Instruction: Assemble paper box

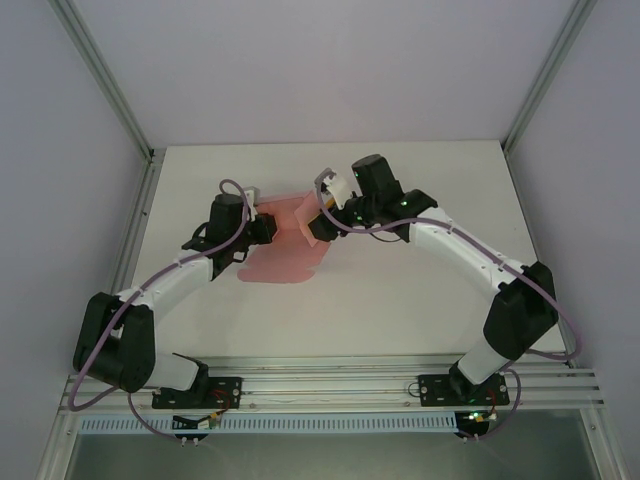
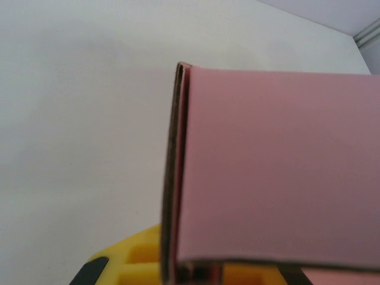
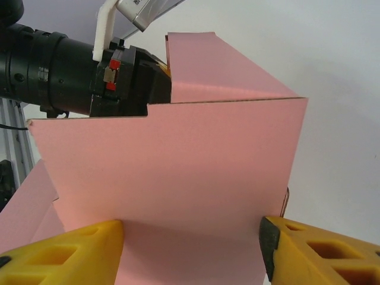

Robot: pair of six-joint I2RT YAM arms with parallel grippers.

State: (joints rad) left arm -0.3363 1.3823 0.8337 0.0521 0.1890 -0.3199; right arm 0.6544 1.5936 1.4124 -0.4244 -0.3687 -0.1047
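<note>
Two arms reach in from the near edge in the overhead view: the left arm (image 1: 170, 275) and the right arm (image 1: 470, 250) meet over the middle of the white tabletop (image 1: 420, 310), with the paper box (image 1: 285, 255) between their tips. The box is a pink, part-folded sheet. Its near portion appears to lie on the tabletop, and its far portion is raised between the two arm tips. The left jaws sit at the sheet's left edge and the right jaws at its upper right; jaw state is not readable from this height. Left wrist view: a pink panel of the paper box (image 2: 279, 166) stands close to the lens. A doubled edge runs down its left side into the yellow fingers (image 2: 133, 264) at the bottom. The left jaws are clenched on that doubled edge, with bare tabletop (image 2: 77, 119) behind. Right wrist view: a broad pink panel of the paper box (image 3: 172, 172) stands upright across the frame, and a second flap angles away behind its top edge. One of the yellow fingers (image 3: 65, 252) sits on each side of the panel's lower part. The right jaws are spread wide, with the panel spanning the gap. Cannot tell whether they press its side edges or merely flank them. The left arm's black tip (image 3: 119, 77) meets the card at its upper left.
</note>
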